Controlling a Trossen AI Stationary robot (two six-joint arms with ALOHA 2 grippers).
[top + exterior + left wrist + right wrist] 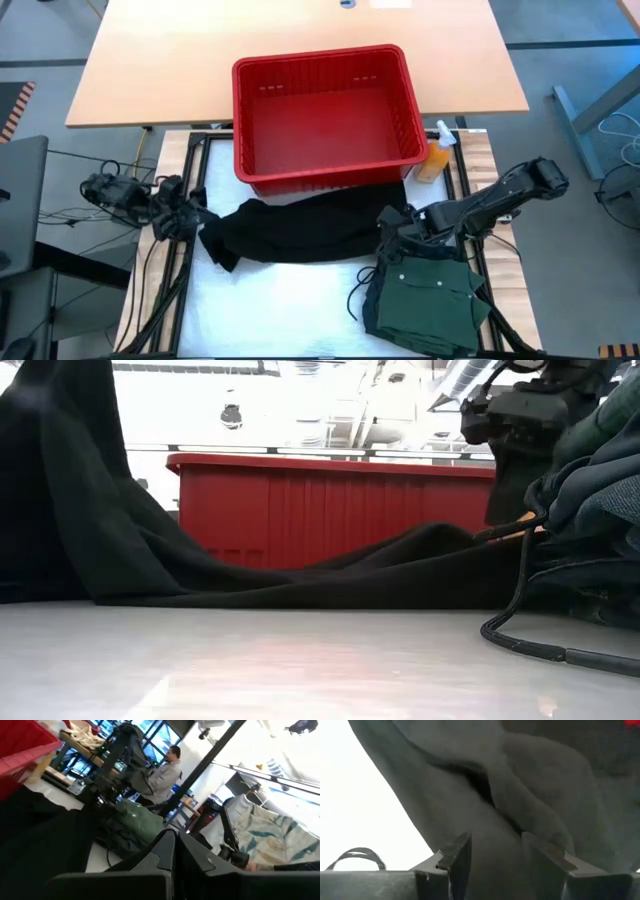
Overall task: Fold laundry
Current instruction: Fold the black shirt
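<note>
- While my left tool (203, 222) sits at the left of the overhead frame, its fingers (165, 851) are pressed together on the left end of the black garment (300, 228).
- That garment stretches across the middle of the frame on the white worktop (280, 310), just below the red basket (325, 110).
- My right tool (395, 232) is right of centre, at the garment's right end; its fingers (457, 855) stand apart with dark cloth between them, not clenched.
- The green buttoned shirt (425, 300) lies folded at the lower right, touching the black garment's right end.
- An orange spray bottle (436, 155) stands just right of the basket.
- In the level view the black garment (300, 575) rises steeply at the left edge.
- A person (165, 775) sits in the room beyond.
</note>
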